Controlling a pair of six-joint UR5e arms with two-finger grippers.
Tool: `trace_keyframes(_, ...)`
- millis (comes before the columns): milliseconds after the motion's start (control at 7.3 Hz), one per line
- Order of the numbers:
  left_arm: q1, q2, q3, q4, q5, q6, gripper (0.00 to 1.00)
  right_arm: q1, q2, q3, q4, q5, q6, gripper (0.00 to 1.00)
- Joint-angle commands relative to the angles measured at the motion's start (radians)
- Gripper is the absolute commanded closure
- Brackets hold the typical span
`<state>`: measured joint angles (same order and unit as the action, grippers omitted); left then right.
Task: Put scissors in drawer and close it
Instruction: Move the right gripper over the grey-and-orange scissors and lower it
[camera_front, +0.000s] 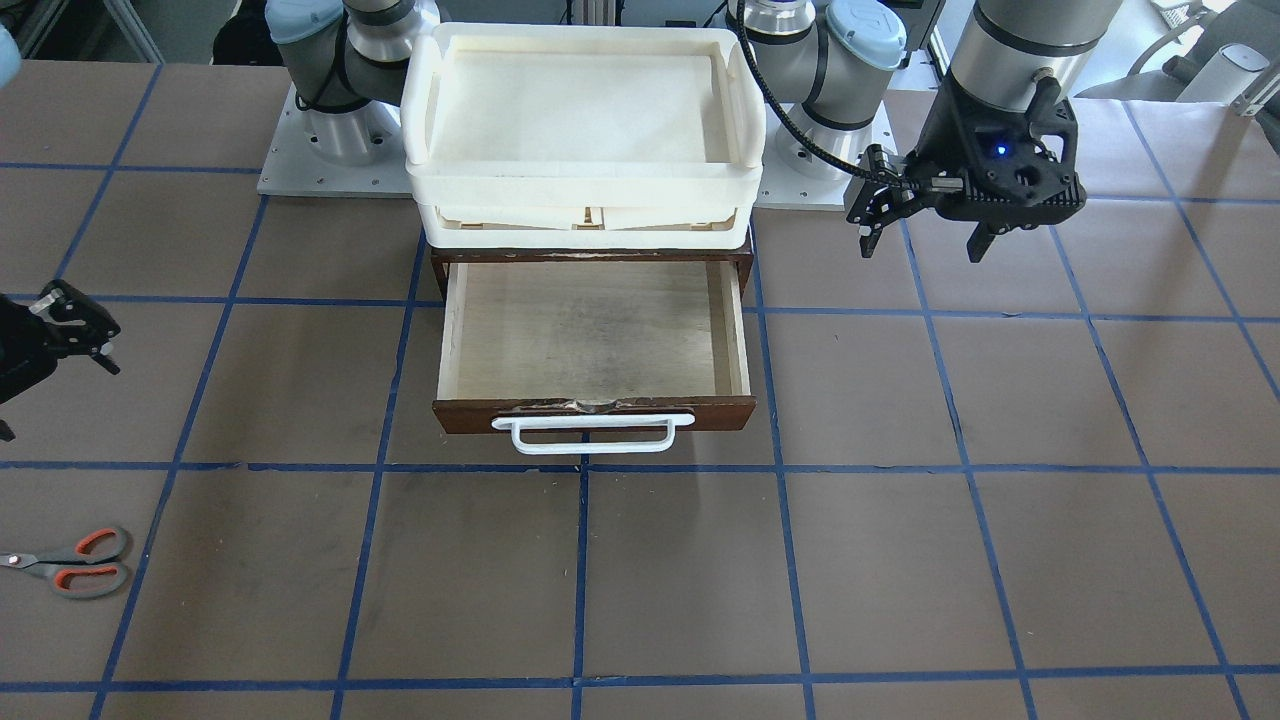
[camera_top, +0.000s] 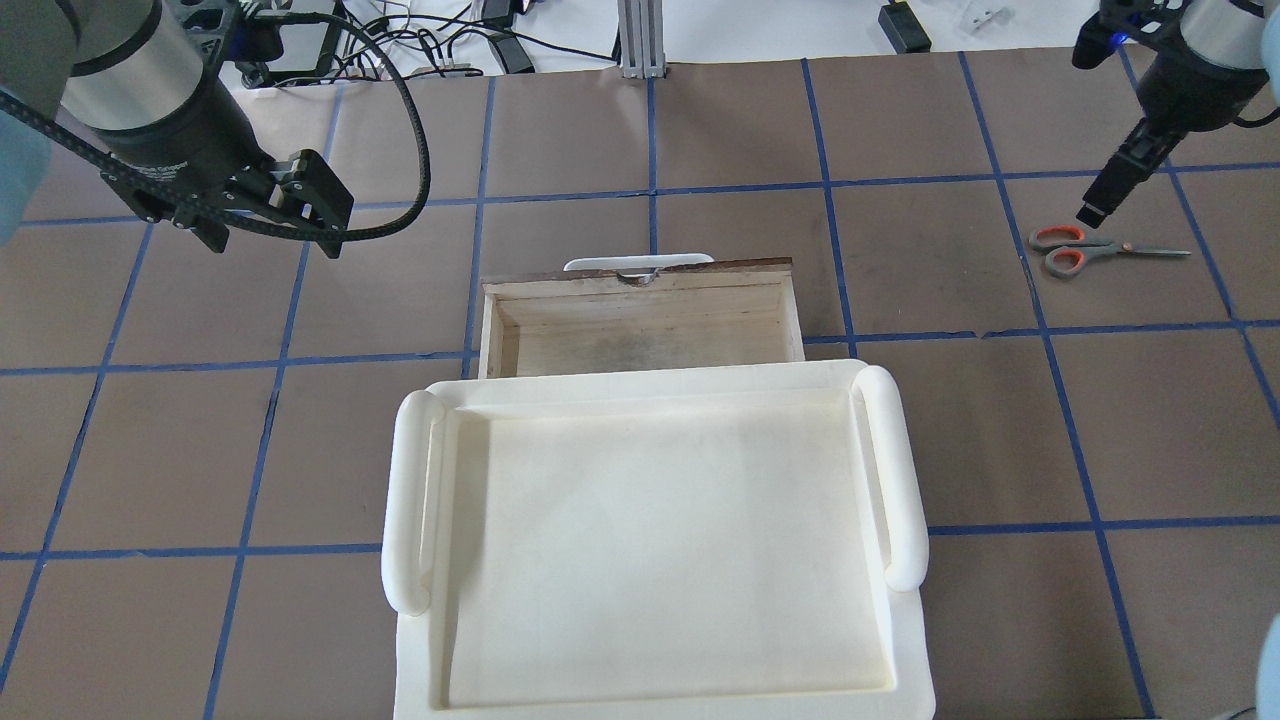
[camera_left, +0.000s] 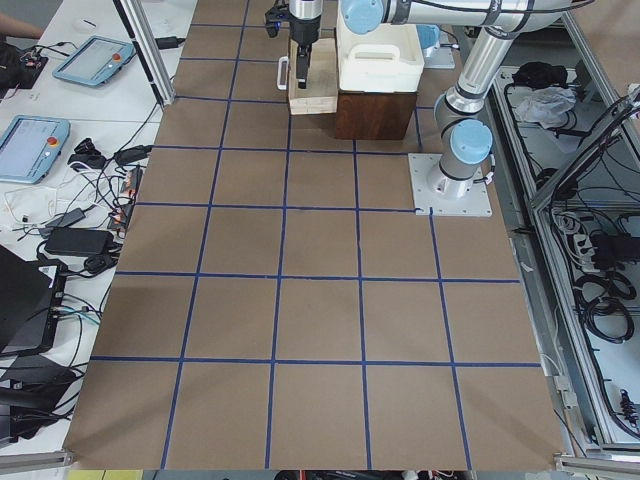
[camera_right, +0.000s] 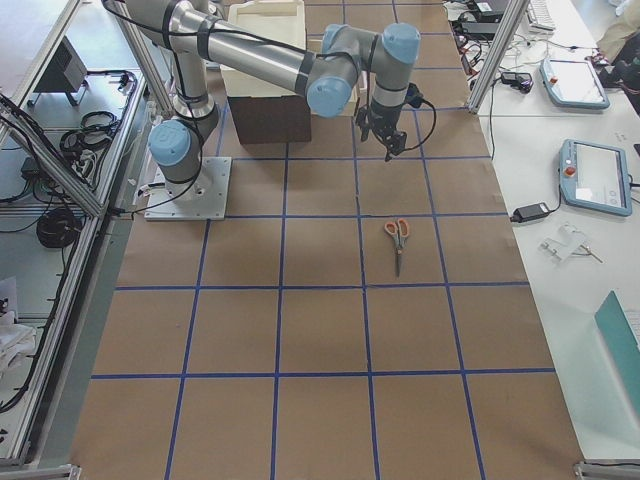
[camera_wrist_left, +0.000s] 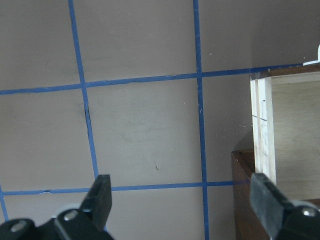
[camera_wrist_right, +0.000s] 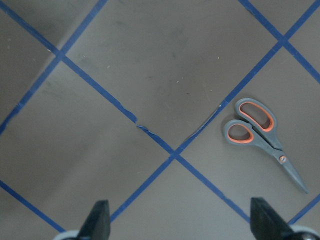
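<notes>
**Item 1 – left pincer**: held above the table, fingers spread wide, nothing gripped. In its wrist view the blue-taped table surface and the edge of the brown cabinet are seen between the fingers.

**Item 2 – right pincer**: held above the table, fingers likewise spread wide, nothing gripped.

**Item 3 – scissors**: laid flat on the table with the blades closed. In the right wrist view they are found ahead of the right pincer and off to one side, outside the span of its fingers, and are not touched by it. They are well apart from the left pincer, with the drawer between.

**Item 4 – drawer**: pulled out of its dark brown cabinet, with the pale plywood floor exposed. A white bar handle is fixed to its front. Its side wall is seen close beside one finger of the left pincer in that wrist view. It is well apart from the right pincer.

**Item 5 – cream-white tray**: set on top of the cabinet, behind the pulled-out drawer and beside the left pincer.
</notes>
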<state>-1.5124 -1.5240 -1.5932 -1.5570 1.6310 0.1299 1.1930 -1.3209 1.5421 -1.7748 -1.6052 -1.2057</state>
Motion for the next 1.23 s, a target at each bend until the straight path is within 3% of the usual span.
trace_keyframes(0,-0.002,0.001,-0.002,0.002,0.004,0.002,0.00,-0.126,0.145,0.003,-0.159,0.005,-0.412,0.00)
trace_keyframes(274,-0.003,0.001,-0.007,0.000,0.001,-0.006,0.00,-0.144,0.247,0.009,-0.329,0.007,-0.720,0.00)
trace_keyframes(548,-0.002,0.001,-0.007,0.000,0.003,-0.006,0.00,-0.144,0.330,0.009,-0.450,0.031,-0.874,0.00)
trace_keyframes(1095,-0.002,0.001,-0.007,0.002,0.003,-0.006,0.00,-0.144,0.385,0.009,-0.453,0.082,-0.893,0.00)
